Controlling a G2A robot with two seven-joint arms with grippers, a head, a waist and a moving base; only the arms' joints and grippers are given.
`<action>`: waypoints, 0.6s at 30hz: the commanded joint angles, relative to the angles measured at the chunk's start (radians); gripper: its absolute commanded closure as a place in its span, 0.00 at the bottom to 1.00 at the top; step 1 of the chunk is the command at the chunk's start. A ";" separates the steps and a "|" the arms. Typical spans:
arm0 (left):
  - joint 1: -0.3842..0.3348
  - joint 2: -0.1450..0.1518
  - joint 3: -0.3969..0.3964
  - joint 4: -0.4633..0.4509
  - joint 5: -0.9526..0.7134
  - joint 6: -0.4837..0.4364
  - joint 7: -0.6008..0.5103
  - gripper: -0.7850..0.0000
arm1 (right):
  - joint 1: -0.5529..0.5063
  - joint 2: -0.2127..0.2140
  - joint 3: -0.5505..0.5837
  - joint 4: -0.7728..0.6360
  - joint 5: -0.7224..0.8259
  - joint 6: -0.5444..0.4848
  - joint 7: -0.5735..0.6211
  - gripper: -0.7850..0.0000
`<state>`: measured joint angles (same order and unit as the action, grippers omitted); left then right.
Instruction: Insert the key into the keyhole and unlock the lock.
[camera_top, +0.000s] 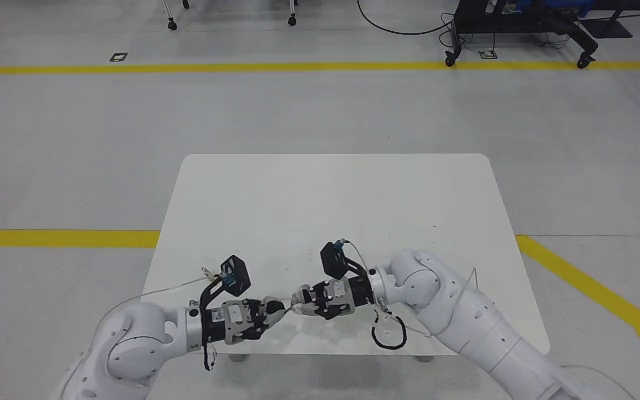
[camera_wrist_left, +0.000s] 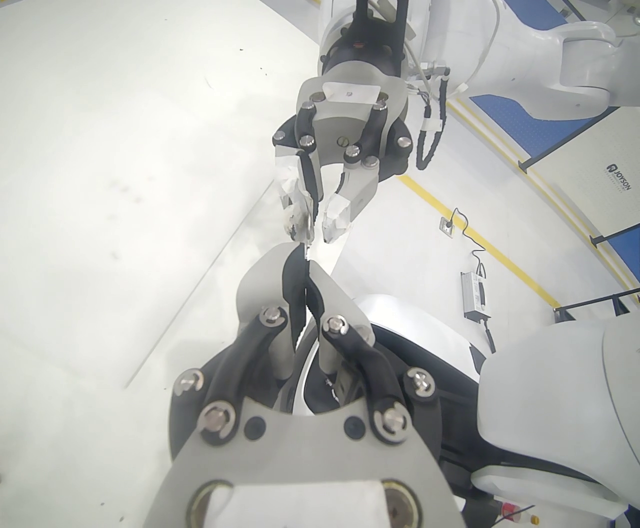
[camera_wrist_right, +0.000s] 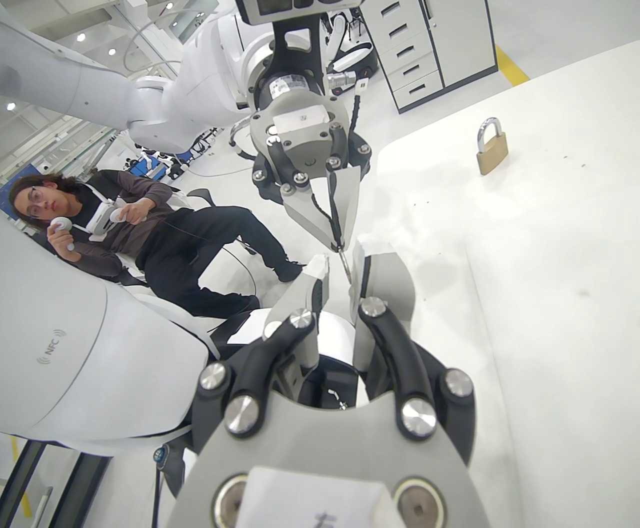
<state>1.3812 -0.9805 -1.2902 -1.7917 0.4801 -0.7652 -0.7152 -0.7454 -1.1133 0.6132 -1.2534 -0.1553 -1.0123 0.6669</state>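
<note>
At the near edge of the tabletop (camera_top: 330, 200), tip to tip: end effectors, two.

Left end effector (camera_wrist_left: 302, 261), one. Fingers pressed together, pinching the key (camera_wrist_right: 344, 261). A thin metal blade sticks out past the fingertips.

Right end effector (camera_wrist_right: 339, 267), one. Fingers spread, one on each side of the blade. Whether either touches it cannot be told.

Key, one. Held in the air above the tabletop, between the two end effectors.

Labels, two. One white label on the housing of each end effector; any print on them is too small to make out.

Lock (camera_wrist_right: 492, 150), one. Padlock with a brass-coloured body and a silver shackle seated in the body. It stands upright on the tabletop, well apart from both end effectors.
</note>
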 joint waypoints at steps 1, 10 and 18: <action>0.000 0.001 0.002 0.001 0.002 0.000 0.004 1.00 | 0.002 0.000 -0.002 0.001 0.000 0.000 -0.002 1.00; 0.002 0.007 -0.006 0.018 -0.011 -0.006 0.030 0.00 | 0.011 0.000 -0.010 0.011 0.019 0.000 -0.002 1.00; 0.058 0.028 -0.139 0.057 -0.081 -0.055 0.103 0.00 | -0.016 0.034 0.076 -0.015 0.060 0.000 -0.064 1.00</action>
<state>1.4279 -0.9564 -1.4047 -1.7389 0.4051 -0.8119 -0.6196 -0.7528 -1.0869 0.6698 -1.2579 -0.0962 -1.0123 0.6130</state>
